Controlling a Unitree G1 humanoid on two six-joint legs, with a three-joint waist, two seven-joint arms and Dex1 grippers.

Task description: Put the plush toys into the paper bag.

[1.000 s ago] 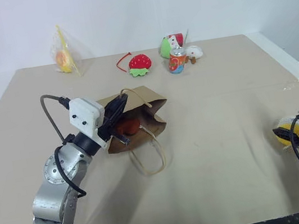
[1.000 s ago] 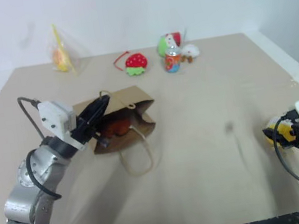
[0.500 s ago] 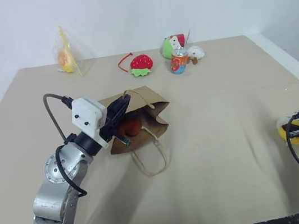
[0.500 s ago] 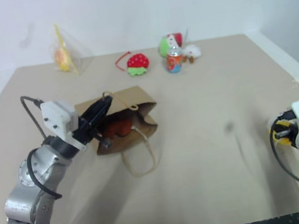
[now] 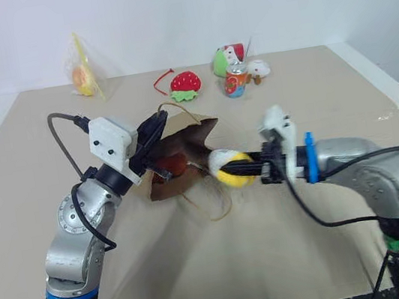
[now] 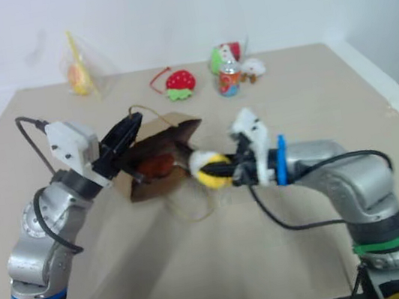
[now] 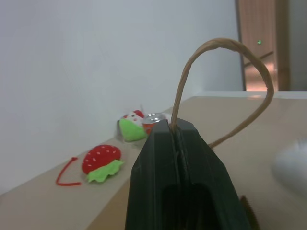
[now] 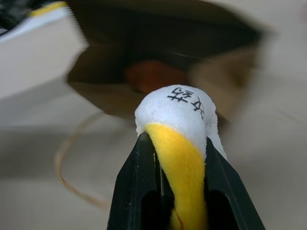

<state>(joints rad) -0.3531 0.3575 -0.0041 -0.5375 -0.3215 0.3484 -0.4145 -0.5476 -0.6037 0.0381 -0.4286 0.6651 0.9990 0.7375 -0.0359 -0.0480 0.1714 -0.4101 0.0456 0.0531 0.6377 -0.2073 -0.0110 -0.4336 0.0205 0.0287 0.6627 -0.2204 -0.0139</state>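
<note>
The right end effector point(image 8: 184, 187) pinches the yellow-and-white plush toy point(image 8: 178, 143) between its two black fingers point(image 8: 136, 191), the toy's white top bearing black printed characters. Just beyond it gapes the dark mouth of the paper bag point(image 8: 225, 72) lying on the counter point(image 8: 29, 191), with a reddish-brown shape point(image 8: 151, 75) inside. A thin tan cord handle point(image 8: 72, 158) curves over the counter beside the bag.

The paper bag point(image 5: 186, 159), plain brown kraft, lies tipped on my worktop with its mouth open toward six o'clock; one twisted cord handle is pinched in my left claw point(image 5: 156, 126) and lifted, the other loops loose on the worktop at six o'clock. The brown plush toy point(image 5: 174, 167) sits inside. The yellow-and-white ball toy point(image 5: 231, 167) hangs squeezed in my right claw point(image 5: 251, 164), just at the bag's mouth.
</note>
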